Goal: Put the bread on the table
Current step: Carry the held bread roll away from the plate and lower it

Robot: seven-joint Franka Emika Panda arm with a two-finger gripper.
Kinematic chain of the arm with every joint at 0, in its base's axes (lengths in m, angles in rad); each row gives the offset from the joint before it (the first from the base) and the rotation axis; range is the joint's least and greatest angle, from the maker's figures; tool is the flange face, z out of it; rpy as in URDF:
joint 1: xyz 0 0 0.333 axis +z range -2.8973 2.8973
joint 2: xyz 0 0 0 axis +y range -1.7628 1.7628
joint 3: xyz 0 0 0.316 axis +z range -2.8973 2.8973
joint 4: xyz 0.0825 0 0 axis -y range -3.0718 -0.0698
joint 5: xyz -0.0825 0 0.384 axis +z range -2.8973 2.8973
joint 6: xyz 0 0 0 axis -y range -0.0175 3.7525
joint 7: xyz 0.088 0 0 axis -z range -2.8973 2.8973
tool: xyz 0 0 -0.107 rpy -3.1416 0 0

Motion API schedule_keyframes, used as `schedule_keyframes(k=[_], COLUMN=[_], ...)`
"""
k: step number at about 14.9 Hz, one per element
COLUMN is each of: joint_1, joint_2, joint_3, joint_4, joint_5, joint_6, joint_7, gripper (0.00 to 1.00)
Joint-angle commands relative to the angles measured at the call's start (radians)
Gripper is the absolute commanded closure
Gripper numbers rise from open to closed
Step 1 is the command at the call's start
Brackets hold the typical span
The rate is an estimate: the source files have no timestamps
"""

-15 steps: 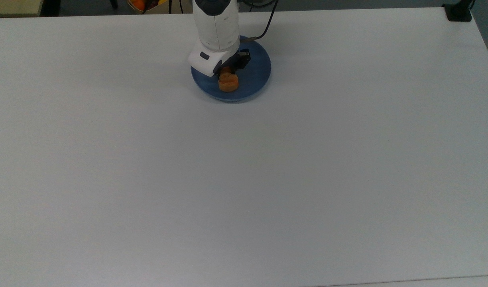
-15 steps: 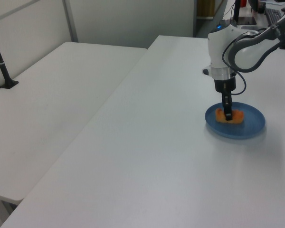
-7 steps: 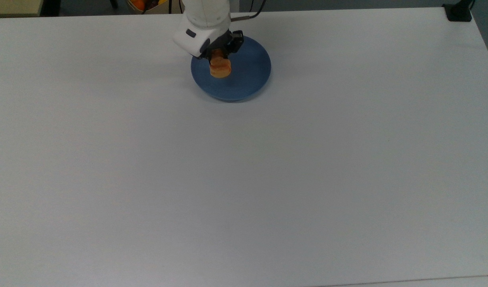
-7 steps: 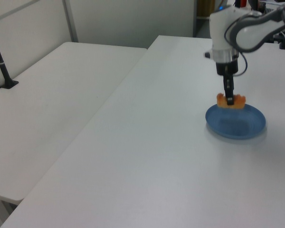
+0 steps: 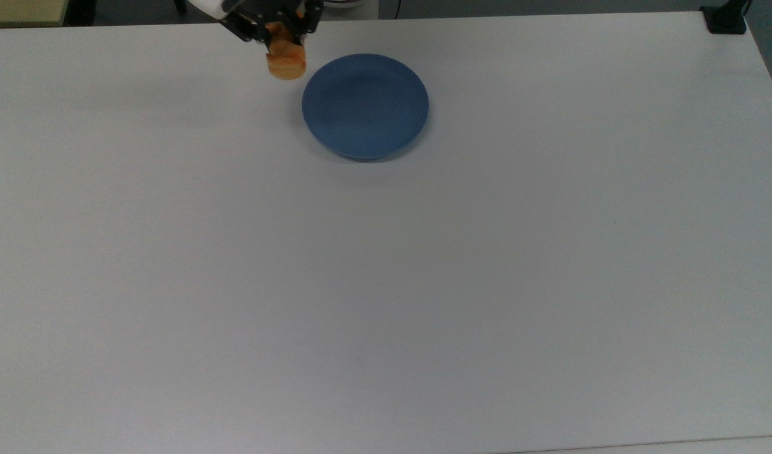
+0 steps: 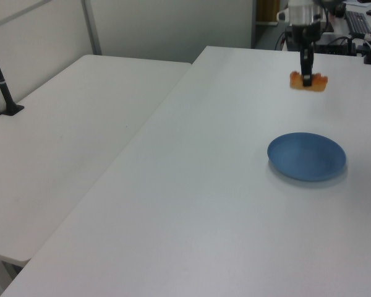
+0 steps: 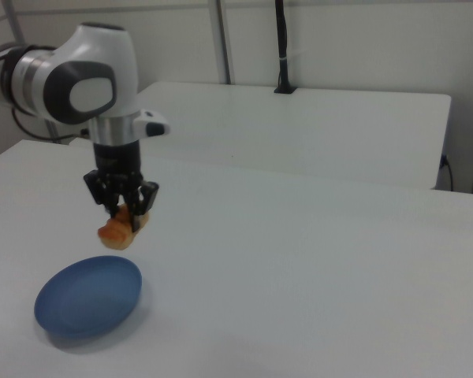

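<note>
The carry step is in hand: the tool (image 7: 126, 213) is clenched on the bread (image 7: 120, 229), which hangs in the air clear of the blue plate (image 5: 365, 106), toward the top view's upper left of it, and above the white bench (image 5: 386, 265). In the left view the loaf sits well above the bench surface, beyond the plate. The next move, as I judge it, calls for carrying the bread farther from the plate, toward the back of the bench, keeping the grip closed on it.
</note>
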Motion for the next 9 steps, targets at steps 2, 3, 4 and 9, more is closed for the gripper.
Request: schedule_keyframes(k=[2, 3, 4, 9], joint_1=[0.004, 0.004, 0.005, -0.039], joint_2=[0.013, 0.019, 0.026, 0.132], joint_3=[-0.165, -0.200, -0.236, -0.383], joint_4=[0.075, 0.075, 0.075, 0.068], joint_5=[0.010, 0.010, 0.004, 0.005], joint_6=[-0.039, -0.032, -0.023, 0.186], joint_7=[-0.192, -0.246, -0.296, -0.514], gripper=[0.61, 0.61, 0.61, 0.61])
